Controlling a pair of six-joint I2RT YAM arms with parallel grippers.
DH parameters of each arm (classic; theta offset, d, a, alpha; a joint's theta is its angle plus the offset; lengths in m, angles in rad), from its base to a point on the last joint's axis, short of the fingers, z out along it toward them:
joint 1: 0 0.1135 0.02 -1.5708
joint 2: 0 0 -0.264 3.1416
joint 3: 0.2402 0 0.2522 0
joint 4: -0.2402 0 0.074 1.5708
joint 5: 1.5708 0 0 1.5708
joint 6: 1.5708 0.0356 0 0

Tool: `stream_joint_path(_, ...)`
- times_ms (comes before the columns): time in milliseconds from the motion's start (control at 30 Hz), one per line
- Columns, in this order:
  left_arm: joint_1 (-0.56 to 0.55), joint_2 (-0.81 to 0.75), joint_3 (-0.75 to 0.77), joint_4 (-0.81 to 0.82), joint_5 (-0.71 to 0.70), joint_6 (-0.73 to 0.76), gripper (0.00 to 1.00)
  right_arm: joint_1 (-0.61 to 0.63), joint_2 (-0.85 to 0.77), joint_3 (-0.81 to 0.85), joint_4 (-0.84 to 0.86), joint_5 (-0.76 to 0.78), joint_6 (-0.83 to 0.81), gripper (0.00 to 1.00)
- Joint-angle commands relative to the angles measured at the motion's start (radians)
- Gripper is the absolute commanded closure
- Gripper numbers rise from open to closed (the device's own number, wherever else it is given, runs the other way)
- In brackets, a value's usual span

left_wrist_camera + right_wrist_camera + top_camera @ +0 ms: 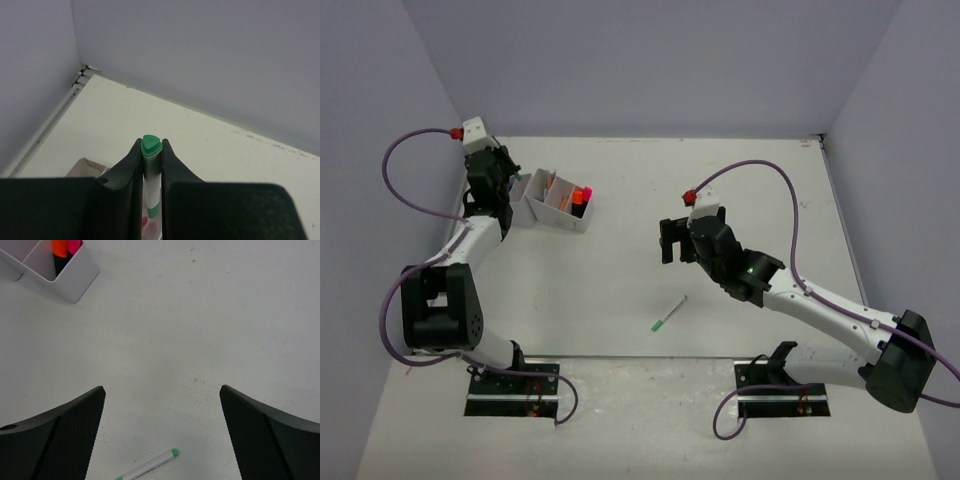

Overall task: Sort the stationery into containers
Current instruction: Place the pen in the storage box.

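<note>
Jaws of the left gripper [151, 148] are pressed together on a green-capped pen [150, 144], which stands upright between them with its triangular green cap just above the fingertips and its white barrel, banded in green lower down, running down between the pads. From above, the left arm folds sharply at the elbow by its base and reaches up toward 1 o'clock, with the wrist just beside the 9 o'clock end of the white organiser [558, 215]. The pictures do not show whether the pen's lower end is inside a compartment.

The right gripper [162, 388] has its black, textured fingers [70, 430] spread wide apart, holding nothing. Its arm stretches low from its base toward 10 o'clock, the wrist near the middle of the table [620, 180]. A second pen [668, 313], thin, white and green-tipped, lies flat on the table at 6 o'clock from this gripper, apart from it, slanting toward 1 o'clock.

The organiser sits at 10 o'clock on the table, well apart from the right gripper. Its end compartment holds an orange highlighter [59, 246] and a pink highlighter [75, 245], side by side.
</note>
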State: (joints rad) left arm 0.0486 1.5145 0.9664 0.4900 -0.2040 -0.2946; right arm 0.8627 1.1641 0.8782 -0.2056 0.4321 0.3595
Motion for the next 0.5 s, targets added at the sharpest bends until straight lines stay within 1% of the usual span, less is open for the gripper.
stream_joint_path(0, 0.010, 0.006, -0.036, 0.211, 0.017, -0.003, 1.00, -0.005, -0.006, -0.007, 0.033, -0.009, 0.015, 0.01)
stream_joint_path(267, 0.010, 0.024, -0.094, 0.214, 0.032, -0.048, 1.00, -0.006, 0.013, -0.003, 0.035, -0.012, 0.015, 0.01)
stream_joint_path(367, 0.008, 0.023, -0.138, 0.222, 0.040, -0.073, 0.92, -0.005, 0.002, -0.007, 0.034, -0.024, 0.021, 0.01)
stream_joint_path(433, 0.008, 0.023, -0.146, 0.211, 0.040, -0.077, 0.84, -0.007, -0.003, -0.009, 0.034, -0.022, 0.020, 0.01)
stream_joint_path(467, 0.008, 0.021, -0.149, 0.205, 0.041, -0.078, 0.77, -0.009, -0.005, -0.010, 0.034, -0.021, 0.019, 0.01)
